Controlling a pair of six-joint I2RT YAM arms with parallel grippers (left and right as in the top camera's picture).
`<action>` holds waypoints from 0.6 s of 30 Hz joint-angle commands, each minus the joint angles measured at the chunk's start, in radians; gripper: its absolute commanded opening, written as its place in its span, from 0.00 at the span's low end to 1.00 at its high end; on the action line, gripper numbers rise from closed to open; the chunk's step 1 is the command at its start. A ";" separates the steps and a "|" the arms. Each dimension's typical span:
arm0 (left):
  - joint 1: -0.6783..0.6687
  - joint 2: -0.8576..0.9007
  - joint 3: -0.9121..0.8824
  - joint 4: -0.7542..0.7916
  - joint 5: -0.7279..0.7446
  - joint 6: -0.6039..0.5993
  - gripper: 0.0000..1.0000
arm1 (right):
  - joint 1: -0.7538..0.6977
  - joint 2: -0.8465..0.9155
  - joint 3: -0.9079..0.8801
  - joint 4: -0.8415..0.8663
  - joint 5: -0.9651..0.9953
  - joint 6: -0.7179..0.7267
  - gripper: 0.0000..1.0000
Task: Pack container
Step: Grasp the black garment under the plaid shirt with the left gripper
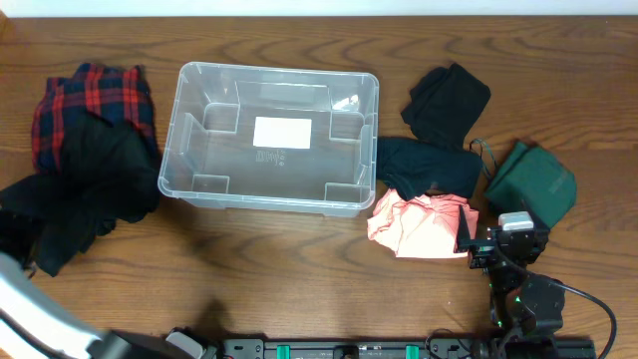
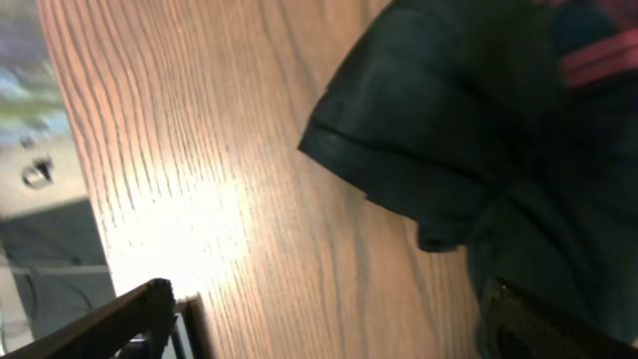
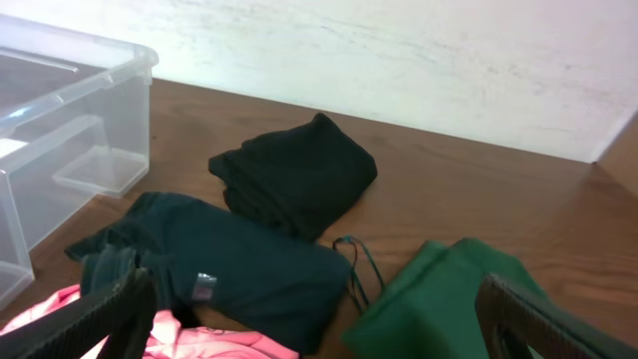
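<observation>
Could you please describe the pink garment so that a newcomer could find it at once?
Find the big clear container; in the overhead view a cluster of clothes lies to its right. The pink garment is the crumpled one by the container's near right corner, below the dark teal garment. Only it is light-coloured; the black garment and green garment are dark.

The container point(image 1: 277, 69) is open on top, hemmed by a dark clothes heap point(image 1: 105, 165) left and pink garment point(image 1: 424, 224) right.

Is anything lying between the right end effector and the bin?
Yes: the pink cloth lies between the right end effector and the bin, near its right wall; a dark shirt sits just beyond it.
</observation>
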 commanded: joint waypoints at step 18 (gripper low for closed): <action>0.267 0.526 0.009 0.385 0.608 0.404 0.98 | -0.003 -0.005 -0.004 0.002 0.016 -0.034 0.99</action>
